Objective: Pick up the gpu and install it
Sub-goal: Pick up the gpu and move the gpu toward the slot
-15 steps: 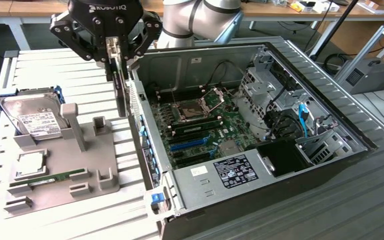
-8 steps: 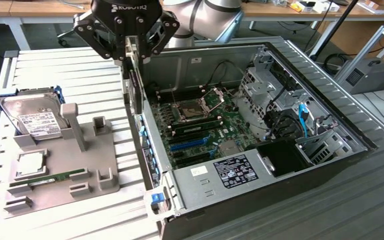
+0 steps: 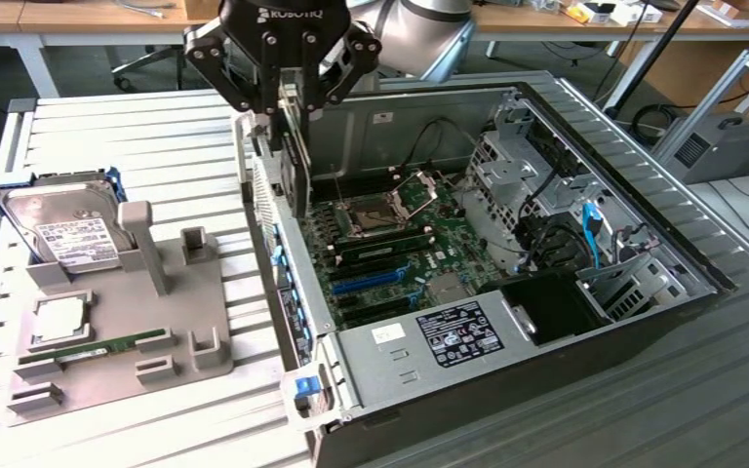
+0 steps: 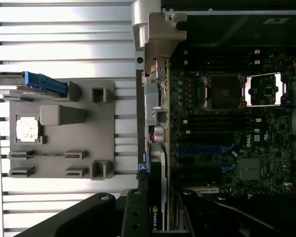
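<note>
At nine o'clock in the exterior view, a silver boxy hard drive (image 3: 69, 232) with a white label sits in a blue plastic carrier. It leans upright at the far end of a grey moulded fixture plate (image 3: 134, 327). At about eight o'clock on that plate lies a square silver processor chip (image 3: 59, 320). A narrow green memory stick (image 3: 104, 347) rests in its holders just beside the chip. The plate lies on a white slatted metal table (image 3: 114, 136).

At twelve o'clock, slightly to the exterior view's left, hangs the black two-fingered gripper (image 3: 293, 97). Its jaws are partly closed, pinching the upper edge of the gpu (image 3: 297, 166), a thin dark rectangular card. The gpu hangs on edge, upright, with its lower end reaching down just inside the rear wall of the open black-and-silver computer case (image 3: 667, 263). Whether that end touches anything below cannot be told. In the wrist view the gpu (image 4: 156, 173) runs along that rear wall beside the edge of the board, and a maker's label shows near the fingers (image 4: 134, 217).

The green motherboard (image 3: 443, 249) lies flat in the case at the frame's centre. Its open metal processor socket (image 3: 372, 213) is at three o'clock of the card's lower end. The long blue slots (image 3: 374, 281) are at five o'clock of that end, near it but apart.
</note>
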Controlling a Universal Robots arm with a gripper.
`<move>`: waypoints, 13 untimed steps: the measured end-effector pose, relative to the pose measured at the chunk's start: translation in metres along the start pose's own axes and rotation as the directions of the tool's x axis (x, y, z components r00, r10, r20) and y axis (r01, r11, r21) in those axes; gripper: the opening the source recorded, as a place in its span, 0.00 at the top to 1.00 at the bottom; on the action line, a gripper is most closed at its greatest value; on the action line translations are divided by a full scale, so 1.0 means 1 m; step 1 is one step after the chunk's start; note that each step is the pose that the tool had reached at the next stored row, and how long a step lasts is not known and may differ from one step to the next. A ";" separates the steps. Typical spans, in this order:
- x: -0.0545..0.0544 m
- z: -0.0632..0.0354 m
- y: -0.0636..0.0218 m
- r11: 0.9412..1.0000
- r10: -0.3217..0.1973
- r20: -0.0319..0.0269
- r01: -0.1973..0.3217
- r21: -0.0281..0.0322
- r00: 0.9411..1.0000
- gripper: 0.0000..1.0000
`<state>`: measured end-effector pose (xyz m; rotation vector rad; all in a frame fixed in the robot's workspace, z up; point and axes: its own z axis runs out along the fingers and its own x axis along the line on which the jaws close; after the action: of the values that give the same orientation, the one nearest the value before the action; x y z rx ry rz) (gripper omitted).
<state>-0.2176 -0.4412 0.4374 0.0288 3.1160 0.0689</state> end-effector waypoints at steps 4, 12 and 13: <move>-0.010 0.0003 0.0004 1.000 0.000 0.000 0.000 0.000 1.000 0.73; -0.032 0.0009 0.0011 1.000 0.000 0.000 0.000 0.000 1.000 0.73; -0.035 0.0009 0.0012 1.000 0.000 0.000 0.000 0.000 1.000 0.73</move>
<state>-0.1825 -0.4407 0.4374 0.0288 3.1160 0.0690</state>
